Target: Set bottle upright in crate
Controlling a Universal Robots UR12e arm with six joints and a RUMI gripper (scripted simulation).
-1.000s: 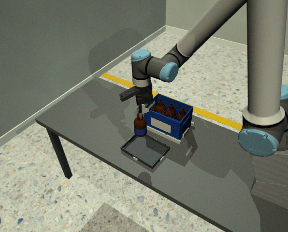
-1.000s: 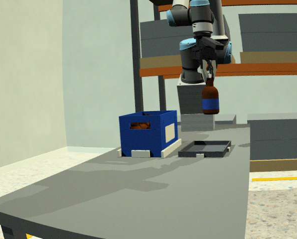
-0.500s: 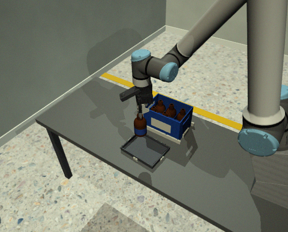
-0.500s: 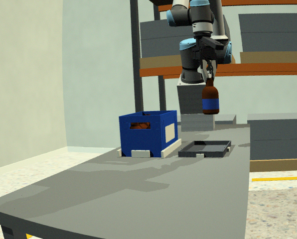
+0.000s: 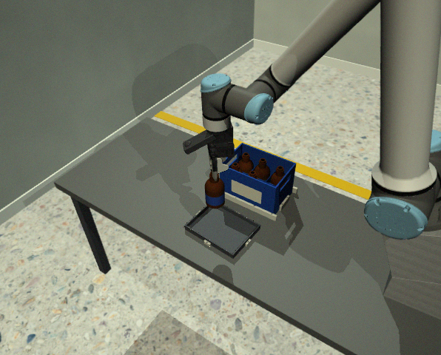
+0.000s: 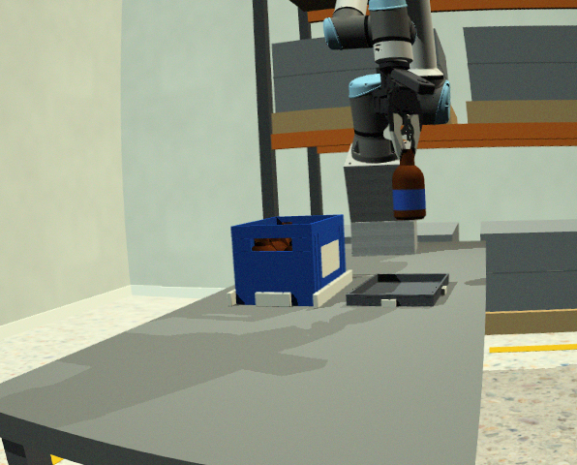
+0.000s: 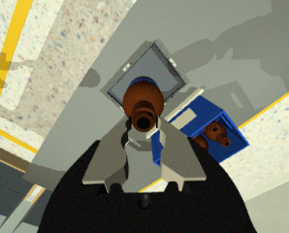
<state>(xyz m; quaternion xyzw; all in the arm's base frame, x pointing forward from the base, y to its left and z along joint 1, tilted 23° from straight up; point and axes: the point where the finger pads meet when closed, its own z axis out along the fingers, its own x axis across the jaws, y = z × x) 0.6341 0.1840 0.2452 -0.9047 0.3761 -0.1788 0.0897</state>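
Note:
My gripper (image 5: pixel 214 166) points straight down and is shut on the neck of a brown bottle (image 5: pixel 214 191) with a blue label. The bottle hangs upright well above the dark tray (image 5: pixel 222 230), which holds nothing. In the exterior view the gripper (image 6: pixel 407 142) holds the bottle (image 6: pixel 409 188) high over the tray (image 6: pixel 398 289), to the right of the blue crate (image 6: pixel 289 259). The crate (image 5: pixel 258 181) holds several brown bottles standing upright. In the wrist view the bottle's mouth (image 7: pixel 144 121) sits between my fingers, with the tray (image 7: pixel 146 75) below and the crate (image 7: pixel 201 131) to the right.
The crate sits between pale stop blocks (image 6: pixel 274 298) on the table. The arm's base (image 5: pixel 404 198) stands at the table's right end. Shelving (image 6: pixel 478 120) rises behind the table in the exterior view.

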